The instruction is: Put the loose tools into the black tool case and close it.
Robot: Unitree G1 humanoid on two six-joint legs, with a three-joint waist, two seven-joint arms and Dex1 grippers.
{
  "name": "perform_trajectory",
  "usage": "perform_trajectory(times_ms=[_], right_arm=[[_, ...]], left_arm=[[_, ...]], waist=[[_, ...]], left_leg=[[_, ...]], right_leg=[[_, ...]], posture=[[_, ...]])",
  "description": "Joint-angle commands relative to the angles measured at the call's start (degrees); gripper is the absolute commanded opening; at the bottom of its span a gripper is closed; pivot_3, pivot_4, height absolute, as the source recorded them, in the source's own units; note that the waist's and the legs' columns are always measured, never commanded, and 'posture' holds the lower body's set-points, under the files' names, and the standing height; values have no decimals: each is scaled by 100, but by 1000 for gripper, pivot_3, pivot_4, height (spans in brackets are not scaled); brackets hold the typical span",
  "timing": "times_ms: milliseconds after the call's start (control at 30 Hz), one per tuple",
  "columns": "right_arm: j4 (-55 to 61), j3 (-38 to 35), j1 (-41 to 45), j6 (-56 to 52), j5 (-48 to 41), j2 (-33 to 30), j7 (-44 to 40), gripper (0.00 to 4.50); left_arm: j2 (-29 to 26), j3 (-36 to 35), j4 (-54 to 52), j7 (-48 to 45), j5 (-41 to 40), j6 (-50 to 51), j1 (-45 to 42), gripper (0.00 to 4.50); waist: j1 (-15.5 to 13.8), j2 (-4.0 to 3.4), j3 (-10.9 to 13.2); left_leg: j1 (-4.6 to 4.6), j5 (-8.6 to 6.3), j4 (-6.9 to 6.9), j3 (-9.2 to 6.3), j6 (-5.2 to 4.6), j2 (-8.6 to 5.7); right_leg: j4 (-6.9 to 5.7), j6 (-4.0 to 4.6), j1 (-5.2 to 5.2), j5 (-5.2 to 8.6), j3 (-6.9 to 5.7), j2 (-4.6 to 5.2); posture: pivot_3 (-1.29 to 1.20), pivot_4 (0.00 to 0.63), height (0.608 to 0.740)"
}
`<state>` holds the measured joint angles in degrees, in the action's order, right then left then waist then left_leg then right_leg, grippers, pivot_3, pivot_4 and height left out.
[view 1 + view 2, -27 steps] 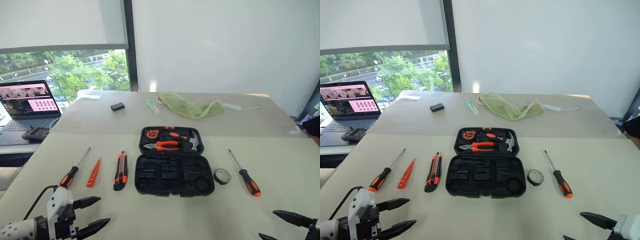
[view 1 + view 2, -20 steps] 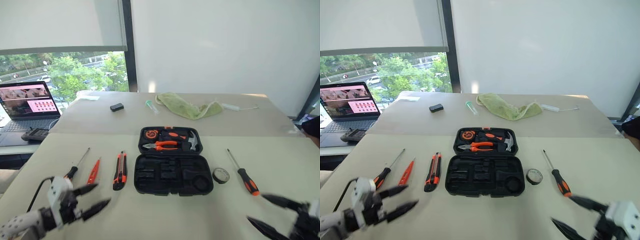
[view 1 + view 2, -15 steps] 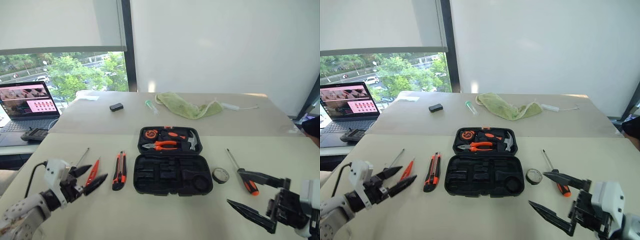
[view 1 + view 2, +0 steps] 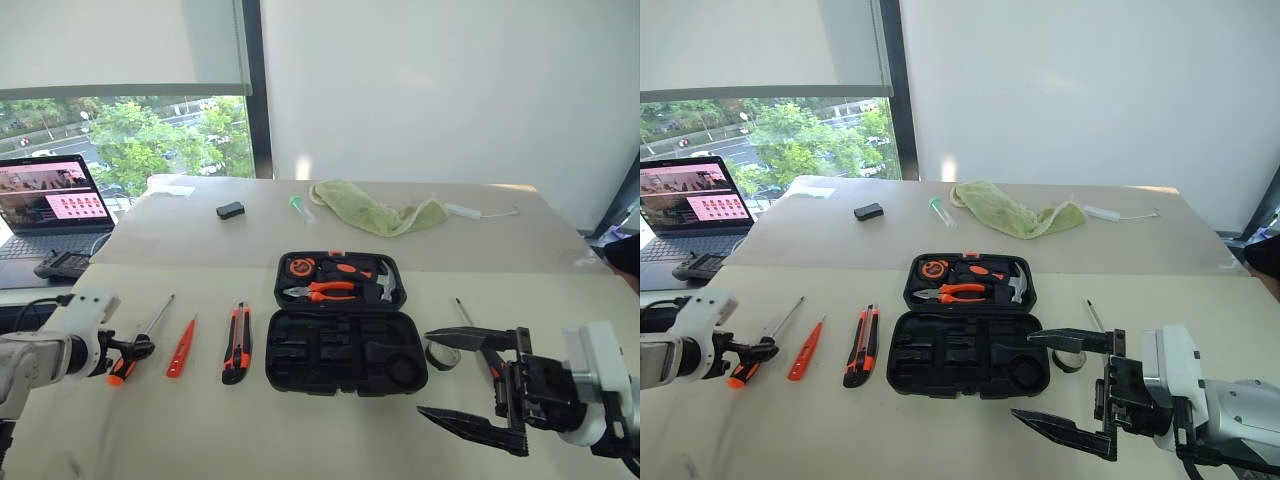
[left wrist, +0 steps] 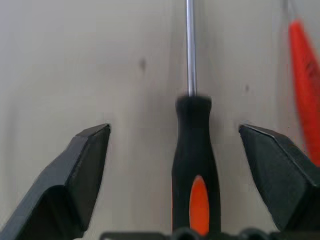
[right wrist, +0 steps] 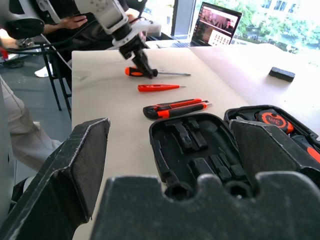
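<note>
At the lower left of the left eye view the left gripper (image 4: 128, 349) sits down at the handle of the left screwdriver (image 4: 140, 342); in the left wrist view its fingers (image 5: 82, 170) stand released on either side of the black-orange handle, not touching it. Just right of that lie the slim orange tester screwdriver (image 4: 181, 346) and the orange-black utility knife (image 4: 236, 343), side by side on the table (image 4: 300, 430).

At the lower right the right gripper (image 4: 455, 375) hangs spread wide and empty — its upper finger crosses over the small black tape roll (image 4: 441, 354). The second screwdriver (image 4: 463, 312) is partly hidden behind it. The black tool case (image 4: 345, 348) lies open at mid-frame, its near half's slots empty, pliers (image 4: 322, 291) in the far half.
</note>
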<state>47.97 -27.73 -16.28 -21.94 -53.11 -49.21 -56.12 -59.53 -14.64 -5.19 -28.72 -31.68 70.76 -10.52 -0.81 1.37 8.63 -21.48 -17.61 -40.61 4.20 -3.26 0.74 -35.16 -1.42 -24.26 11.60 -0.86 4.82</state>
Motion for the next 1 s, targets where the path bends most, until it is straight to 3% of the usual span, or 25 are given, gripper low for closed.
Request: perform_trajectory(times_ms=[33,167,200,300,400,500,567,633,700,867,1000], right_arm=[[227,-212,-138,0,-77,10,81,4500],[323,-276,-321,30,-67,78,232,4500],[346,-284,-381,40,-57,115,279,4500],[400,-350,-612,99,41,266,370,4500],[444,-679,-1033,216,163,605,556,4500],[560,-1113,-1560,293,312,902,614,4500],[733,-1578,-2174,408,333,1252,571,4500],[870,-1912,-2676,531,313,1530,512,4500],[958,-2068,-2989,647,335,1711,487,4500],[1149,-2090,-3399,867,491,1967,527,4500],[1203,-2012,-3762,1190,592,2076,550,4500]], left_arm=[[-1,38,1,-88,87,97,-13,2527],[260,-231,-156,-277,80,-640,-110,965],[469,-478,-175,-401,-125,-870,-305,785],[600,-626,-578,-1227,-786,-1066,-731,770],[94,469,-1367,-2804,-563,-2140,-944,770],[-88,1595,-1470,-3911,155,-3405,-1322,770],[623,2631,-765,-3806,834,-3446,-2577,770],[1247,3396,-130,-3822,1353,-3355,-3502,770],[1660,3921,348,-4001,1709,-3389,-4015,770],[2276,4628,1283,-4473,2262,-3762,-4596,770],[2590,5077,2077,-4749,2842,-4471,-4817,770]], waist=[[-2,-1,0],[-7,-1,0],[-29,-1,0],[-114,40,3],[-140,64,-2],[-137,5,-26],[-209,-30,-35],[-278,-17,-27],[-263,-11,-27],[30,-11,-27],[11,-11,-26]], left_leg=[[1,0,0,0,0,0],[4,0,3,-1,1,0],[4,1,3,-1,2,0],[-8,0,3,-9,19,0],[-40,23,-1,-25,72,0],[-37,30,3,-8,54,-5],[-21,24,17,13,39,-32],[-23,20,13,1,-26,-70],[-42,35,8,-8,-39,-77],[-51,17,-28,-1,-73,-79],[-53,15,-26,-7,-74,-78]], right_leg=[[-1,0,0,0,1,4],[-7,2,-1,1,1,47],[-7,3,-1,1,1,49],[-7,7,-7,-1,-3,67],[-2,15,-22,-5,-10,56],[10,21,-21,-1,-10,47],[12,17,-14,9,-2,34],[5,-3,3,17,-12,29],[13,-14,4,7,0,19],[11,-37,-1,8,40,29],[6,-61,-8,6,32,30]], posture=[[0,150,740],[0,150,740],[0,150,740],[0,150,740],[0,150,740],[0,150,740],[0,150,740],[0,150,740],[0,150,740],[0,150,740],[0,150,740]])
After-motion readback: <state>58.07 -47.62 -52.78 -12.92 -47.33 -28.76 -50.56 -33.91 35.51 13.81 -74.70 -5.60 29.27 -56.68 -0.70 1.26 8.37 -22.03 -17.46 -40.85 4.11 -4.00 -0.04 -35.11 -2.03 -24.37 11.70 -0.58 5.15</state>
